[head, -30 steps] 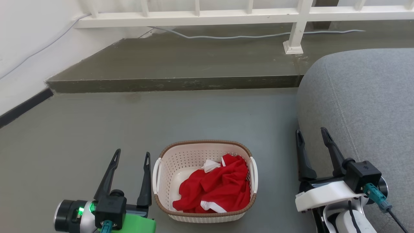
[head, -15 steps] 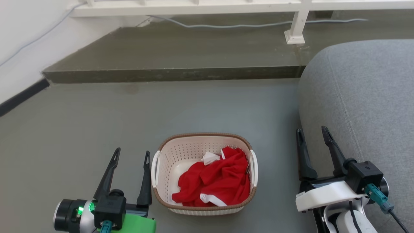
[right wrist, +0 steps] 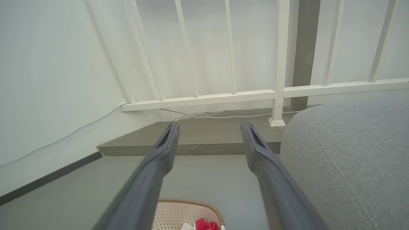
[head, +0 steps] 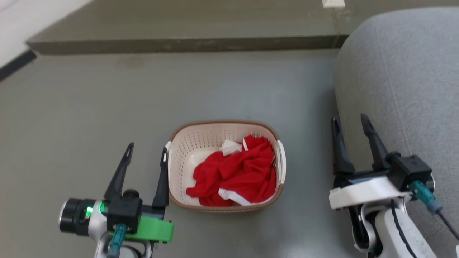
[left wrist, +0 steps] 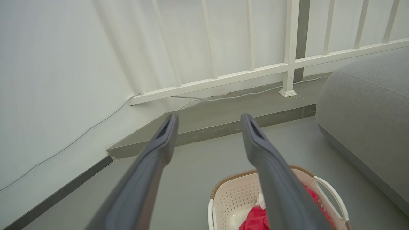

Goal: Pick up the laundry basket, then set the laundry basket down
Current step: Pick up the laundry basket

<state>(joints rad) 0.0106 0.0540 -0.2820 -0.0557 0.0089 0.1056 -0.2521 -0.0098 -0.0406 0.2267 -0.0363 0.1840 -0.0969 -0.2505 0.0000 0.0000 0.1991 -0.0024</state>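
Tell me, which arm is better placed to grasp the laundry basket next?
Left. The open left end effector has one finger right beside the laundry basket's white handle; the open right end effector stands well apart from the basket, near the grey cushion.

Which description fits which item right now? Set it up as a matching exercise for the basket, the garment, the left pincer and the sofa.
Things:
1. laundry basket
2. red garment
3. left pincer
4. grey sofa

Descriptions:
A. open, beside the basket's left side
B. on the floor, between the two pincers
C. at the right, next to the right pincer
D. crumpled inside the basket

Pairs: 1-B, 2-D, 3-A, 4-C.
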